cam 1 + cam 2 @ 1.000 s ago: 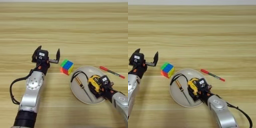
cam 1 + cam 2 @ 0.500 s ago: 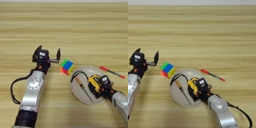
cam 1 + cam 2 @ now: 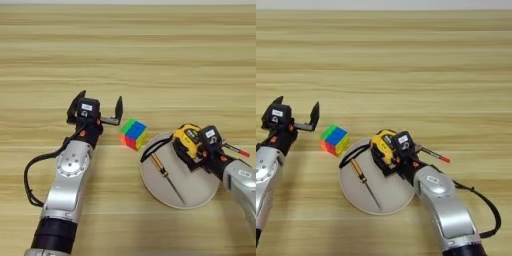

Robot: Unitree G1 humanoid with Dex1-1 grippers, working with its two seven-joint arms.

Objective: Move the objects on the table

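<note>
Gripping the tape measure [image 3: 187, 140] with my right gripper [image 3: 196, 150], fingers closed on its yellow-black body over the upper right part of the plate [image 3: 200, 192]. Its black strap [image 3: 152, 146] loops out leftward across the plate's upper left rim. The body hangs clear above the plate. Screwdriver [image 3: 166, 177] lies diagonally inside the plate, amber handle toward the upper left, shaft pointing lower right. Red pen [image 3: 436, 155] on the table [image 3: 150, 60] just right of my right gripper, mostly hidden behind it in the left eye view. My left gripper [image 3: 101, 107] sits left of the puzzle cube [image 3: 133, 134], fingers spread wide apart, holding nothing. Cube rests on the table just beside the plate's upper left edge, near my left gripper's right-hand finger.
</note>
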